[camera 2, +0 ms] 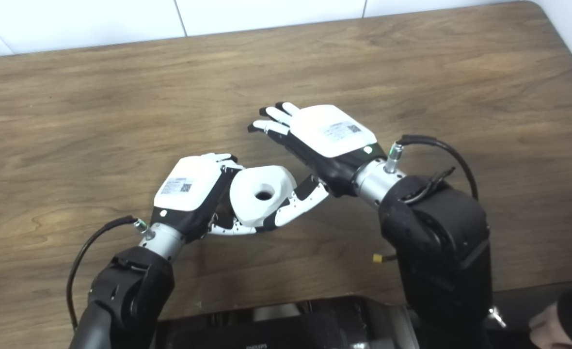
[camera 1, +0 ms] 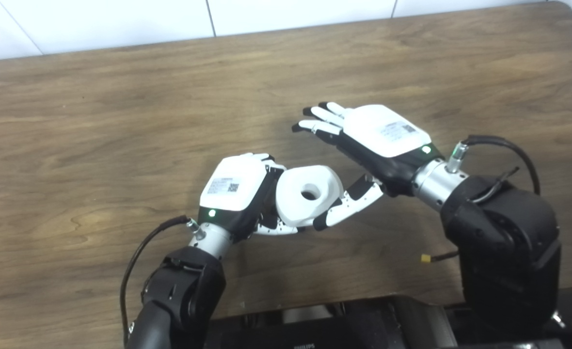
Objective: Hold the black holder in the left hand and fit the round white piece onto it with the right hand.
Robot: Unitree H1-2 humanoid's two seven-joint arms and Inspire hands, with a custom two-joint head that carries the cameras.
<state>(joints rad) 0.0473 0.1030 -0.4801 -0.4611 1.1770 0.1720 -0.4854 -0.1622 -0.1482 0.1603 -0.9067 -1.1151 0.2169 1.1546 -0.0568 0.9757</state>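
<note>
The round white piece [camera 1: 309,194], a thick ring with a dark centre hole, sits in the curled fingers of my left hand [camera 1: 237,194], just above the table's middle. I see no black holder behind the white piece or inside that hand; only the hand's own black palm shows between them. My right hand [camera 1: 363,140] is open beside the piece on its right, fingers [camera 1: 322,118] spread and pointing away to the upper left. Its thumb [camera 1: 351,203] reaches down to the ring's right edge; I cannot tell whether it touches.
The brown wooden table [camera 1: 121,121] fills the view, with a white wall along its far edge. A black device [camera 1: 325,325] lies at the near edge between my arms. Cables loop off both wrists. Part of a person [camera 2: 569,315] shows at the bottom right corner.
</note>
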